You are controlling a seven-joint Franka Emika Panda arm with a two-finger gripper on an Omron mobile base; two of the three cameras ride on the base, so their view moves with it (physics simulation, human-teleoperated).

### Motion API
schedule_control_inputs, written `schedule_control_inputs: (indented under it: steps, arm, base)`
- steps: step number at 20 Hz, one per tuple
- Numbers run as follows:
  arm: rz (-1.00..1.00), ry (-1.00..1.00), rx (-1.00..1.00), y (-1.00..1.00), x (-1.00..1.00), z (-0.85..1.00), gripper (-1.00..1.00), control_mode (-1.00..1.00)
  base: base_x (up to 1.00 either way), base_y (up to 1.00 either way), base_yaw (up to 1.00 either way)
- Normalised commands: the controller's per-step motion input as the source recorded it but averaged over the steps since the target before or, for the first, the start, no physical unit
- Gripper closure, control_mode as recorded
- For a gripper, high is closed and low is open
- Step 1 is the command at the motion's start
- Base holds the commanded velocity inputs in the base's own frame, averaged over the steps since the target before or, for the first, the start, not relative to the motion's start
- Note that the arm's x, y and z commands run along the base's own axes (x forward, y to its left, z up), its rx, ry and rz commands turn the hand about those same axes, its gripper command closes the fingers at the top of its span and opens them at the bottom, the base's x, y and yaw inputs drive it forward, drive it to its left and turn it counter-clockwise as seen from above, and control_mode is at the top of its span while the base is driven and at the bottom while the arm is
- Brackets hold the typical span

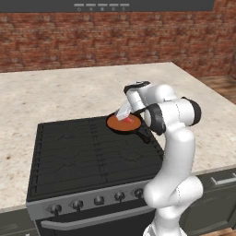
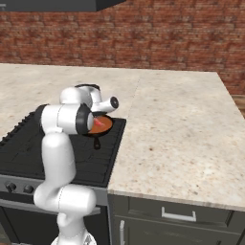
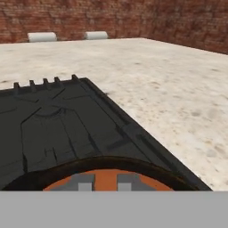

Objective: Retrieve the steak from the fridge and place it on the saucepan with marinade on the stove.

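The stove point(image 1: 87, 152) stands at the left of the left base view, its black grated top set into the pale speckled tabletop point(image 1: 69, 92), with a row of dark knobs along its steel front. At the stove's rear right corner sits the saucepan point(image 1: 123, 123), its round inside covered by the orange-brown marinade point(image 1: 131, 122), its short black handle pointing toward the front right. The gripper point(image 1: 123, 114) hangs slanted down over the pan. A small pink-red patch, the steak point(image 1: 125, 119), shows right at the tips of the fingers, low over the marinade. The fingers stand close together with only a narrow gap; whether they are pinching the steak or have let it go I cannot tell, nor whether the meat already touches the sauce.

In the right base view the steak point(image 2: 98, 123) appears as a red sliver above the marinade, just right of the arm's dark elbow. In the hand view the fingertips point(image 3: 84, 181) rise directly over the orange sauce, the pan's dark rim curving beyond them.
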Motion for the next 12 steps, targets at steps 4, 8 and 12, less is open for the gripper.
schedule_control_inputs:
  steps: [4, 8, 12]
  arm:
    - [0.00, 0.00, 0.00, 0.00, 0.15, -0.26, 1.00, -1.00]
    - [0.00, 0.00, 0.00, -0.22, -0.03, -0.11, -1.00, -1.00]
    - [0.00, 0.00, 0.00, -0.77, -0.17, -0.02, -1.00, -1.00]
  base:
    - [0.00, 0.00, 0.00]
    - [0.00, 0.00, 0.00]
    - [0.00, 0.00, 0.00]
